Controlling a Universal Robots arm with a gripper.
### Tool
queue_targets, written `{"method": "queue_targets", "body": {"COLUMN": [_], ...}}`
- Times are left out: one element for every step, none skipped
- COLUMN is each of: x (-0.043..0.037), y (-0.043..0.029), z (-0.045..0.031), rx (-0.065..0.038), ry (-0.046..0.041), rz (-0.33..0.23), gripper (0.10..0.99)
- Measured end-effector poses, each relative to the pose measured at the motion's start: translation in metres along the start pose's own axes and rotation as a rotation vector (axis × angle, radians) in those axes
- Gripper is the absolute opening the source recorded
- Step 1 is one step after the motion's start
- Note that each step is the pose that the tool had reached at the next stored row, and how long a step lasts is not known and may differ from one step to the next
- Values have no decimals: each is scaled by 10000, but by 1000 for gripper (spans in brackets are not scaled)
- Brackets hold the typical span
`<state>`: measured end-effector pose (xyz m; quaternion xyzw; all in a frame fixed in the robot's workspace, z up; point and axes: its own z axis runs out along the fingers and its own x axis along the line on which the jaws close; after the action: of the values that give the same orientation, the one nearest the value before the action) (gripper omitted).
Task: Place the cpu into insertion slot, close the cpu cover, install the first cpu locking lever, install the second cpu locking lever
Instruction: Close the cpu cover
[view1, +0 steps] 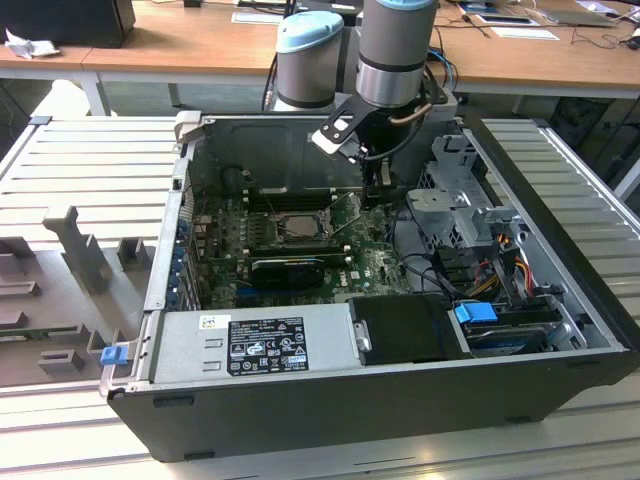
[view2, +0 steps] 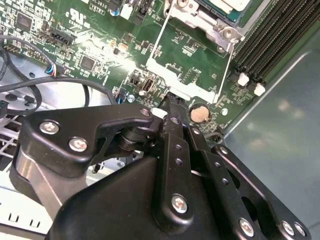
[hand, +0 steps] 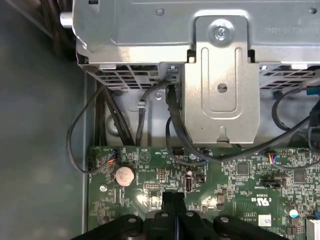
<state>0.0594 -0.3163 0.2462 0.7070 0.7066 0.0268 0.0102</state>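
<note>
Partly behind end effector (view2: 171, 101): the cpu cover (view2: 161, 69)

Arm (view1: 397, 45): last segment hangs vertical, wrist pointing straight down, seen toward the back of the exterior view. A second grey joint with a blue cap (view1: 308, 55) sits just beside it, on the exterior view's left. Jaws: pressed together, tips meeting without a gap in both wrist views. Black linkage bars (view2: 175, 165) are folded in close.
</note>
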Motion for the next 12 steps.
{"method": "queue_targets", "body": {"x": [0, 0, 1, 0, 1, 1, 1, 0, 0, 0, 0, 0], "y": [-4, -9, -16, -28, -43, -65, -84, -114, -130, -145, -153, -163], "z": [1, 1, 0, -1, -1, -2, -4, -6, -6, -7, -7, -8], "rx": [11, 21, 28, 37, 41, 42, 42, 42, 42, 42, 42, 42], "ry": [3, 3, 2, 2, 2, 2, 1, 1, 1, 1, 2, 2], "rz": [2, 2, 2, 2, 2, 0, 0, 2, 2, 2, 1, 1], "gripper": [106, 106, 106, 106, 106, 106, 106, 106, 106, 106, 106, 106]}}
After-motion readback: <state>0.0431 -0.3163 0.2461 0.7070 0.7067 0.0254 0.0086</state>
